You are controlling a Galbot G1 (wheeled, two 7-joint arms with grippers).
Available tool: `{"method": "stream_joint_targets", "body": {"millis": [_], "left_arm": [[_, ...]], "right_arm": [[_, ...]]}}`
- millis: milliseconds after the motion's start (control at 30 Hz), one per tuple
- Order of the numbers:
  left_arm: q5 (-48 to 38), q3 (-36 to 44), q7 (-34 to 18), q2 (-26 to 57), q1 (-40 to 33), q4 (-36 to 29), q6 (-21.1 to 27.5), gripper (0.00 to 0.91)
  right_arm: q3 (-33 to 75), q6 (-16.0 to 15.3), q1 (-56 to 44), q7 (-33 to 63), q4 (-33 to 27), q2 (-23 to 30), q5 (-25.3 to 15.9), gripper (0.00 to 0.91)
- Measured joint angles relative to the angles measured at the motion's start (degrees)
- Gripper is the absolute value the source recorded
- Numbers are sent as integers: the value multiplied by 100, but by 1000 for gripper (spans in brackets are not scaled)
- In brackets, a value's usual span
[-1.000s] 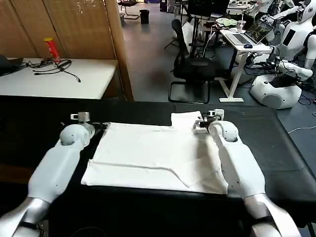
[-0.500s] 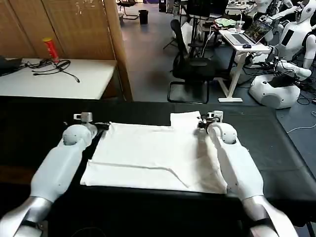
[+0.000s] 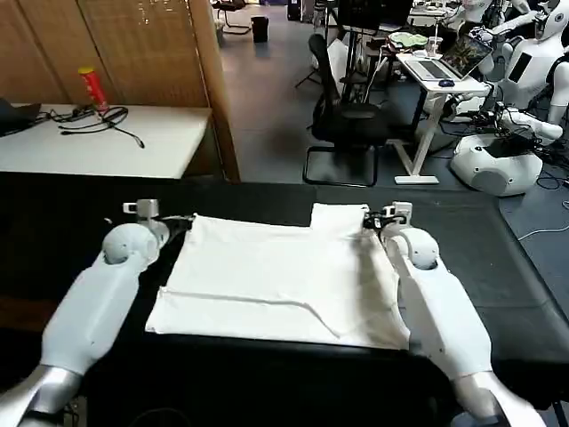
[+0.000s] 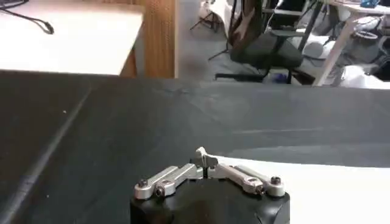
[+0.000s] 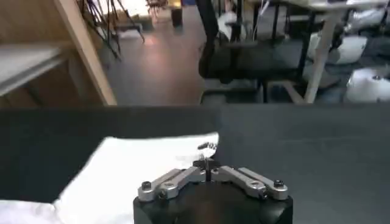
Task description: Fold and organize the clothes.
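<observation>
A robotics lab: white robots (image 3: 520,71), office chair (image 3: 345,120), laptop desk (image 3: 442,73) behind.

Arms: glossy white rounded shells, silver-grey segments nearer the body.
Left gripper (image 4: 206,159): black housing, silver linkage bars, dark screws.
Right gripper (image 5: 207,159): same build.

The room is bright, with even light from above. The white T-shirt (image 3: 276,271) looks so bright that its folds barely show. The black table cover (image 3: 498,258) stays dark with soft shine. The right wrist view is a little blurry.
</observation>
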Motion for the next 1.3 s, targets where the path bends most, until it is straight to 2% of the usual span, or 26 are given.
{"method": "stream_joint_targets", "body": {"millis": [367, 633, 867, 1067, 1300], "left_arm": [[-187, -420, -87, 547, 784, -1110, 118, 0], [-299, -861, -163, 1097, 1834, -2196, 185, 0], [-203, -1216, -265, 1328, 2668, -2991, 321, 0], [240, -1491, -248, 1360, 3237, -3509, 364, 0], [509, -1705, -197, 1240, 3780, -3728, 364, 0]], "right_arm": [[181, -252, -846, 14, 1311, -685, 271, 0], [397, -724, -1567, 178, 2376, -1113, 231, 0], [540, -737, -2361, 296, 3109, -1304, 11, 0], [563, -737, -2983, 290, 3387, -1308, -97, 0], [598, -737, -3490, 280, 3457, -1306, -128, 0]]}}
